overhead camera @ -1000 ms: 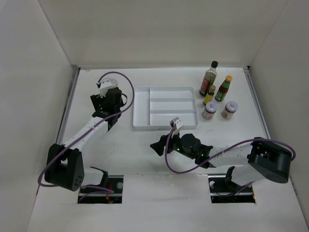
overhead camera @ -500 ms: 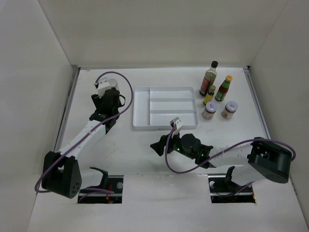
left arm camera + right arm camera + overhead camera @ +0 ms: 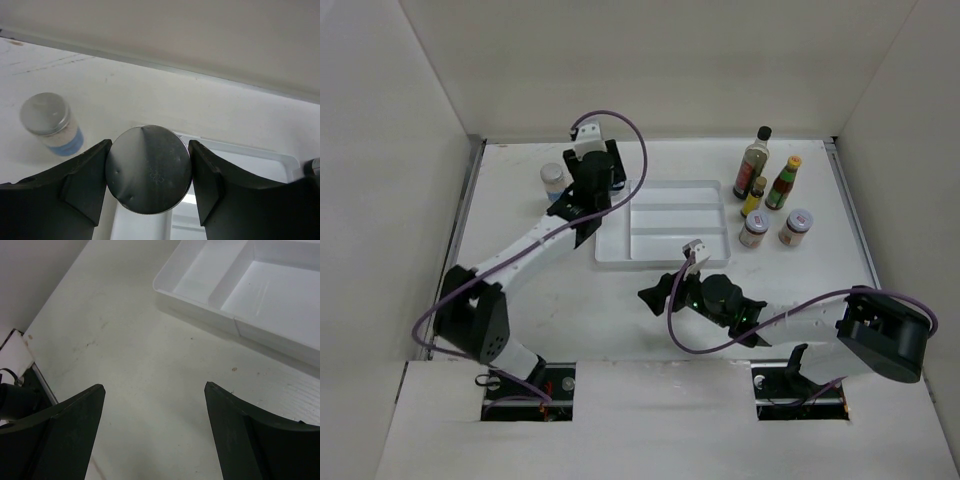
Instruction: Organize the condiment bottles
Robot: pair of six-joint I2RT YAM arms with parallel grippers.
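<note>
The left arm has just swung from the open tabletop on the left over to the left end of the white divided tray. Its claw is clamped on one grey-lidded jar, which hangs over the tray's far-left corner. My guess is it's about to be set in the long left-hand compartment, the first of the lot to go in.

The twin jar is left standing alone, far left of the tray. The right claw has barely budged: spread wide, holding nothing, low over the tabletop just near of the tray.

The other five stand in a cluster to the right of the tray:
- tall dark bottle
- yellow-capped bottle
- small yellow bottle
- two white-lidded jars

The held lid is a dull metal disc with a few small dents in it. The twin looks like clear glass with pale contents and a blue band. The tray is smooth, glossy white plastic with thin dividers and rounded corners.
</note>
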